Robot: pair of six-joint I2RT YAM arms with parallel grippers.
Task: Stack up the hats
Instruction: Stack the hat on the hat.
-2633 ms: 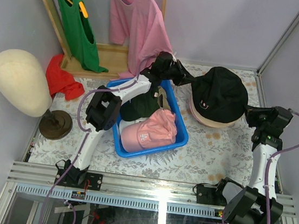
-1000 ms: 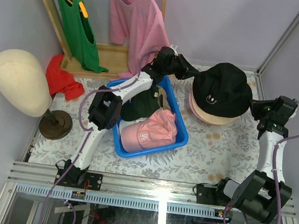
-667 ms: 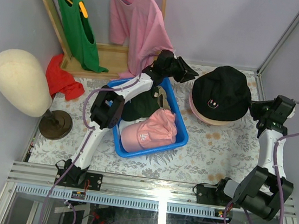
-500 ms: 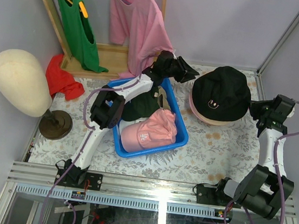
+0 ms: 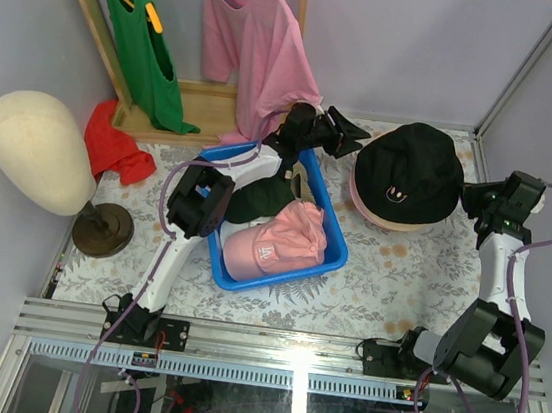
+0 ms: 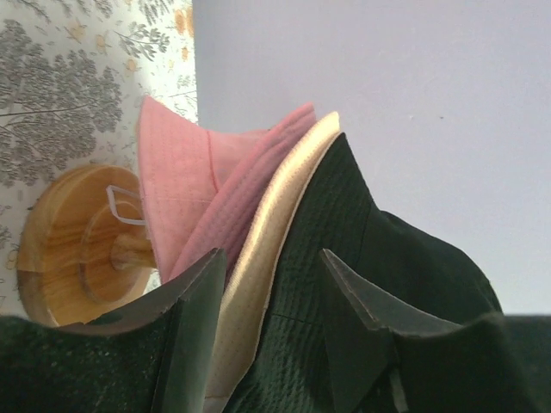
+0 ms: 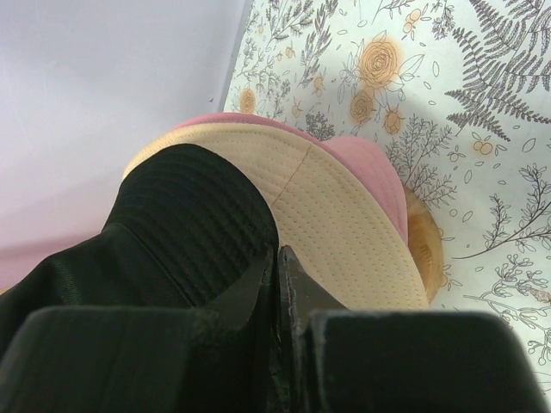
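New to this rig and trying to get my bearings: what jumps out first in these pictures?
The black bucket hat crowns a pile of hats at the far right, tan and pink brims showing beneath it. In the middle, a blue bin holds a pink cap and a dark green cap. A cream mannequin head stands at the left.

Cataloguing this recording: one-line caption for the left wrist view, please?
Open left gripper facing the stack: black bucket hat over tan cap over pink hat.

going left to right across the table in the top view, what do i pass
mannequin head → red cloth → blue bin → black bucket hat
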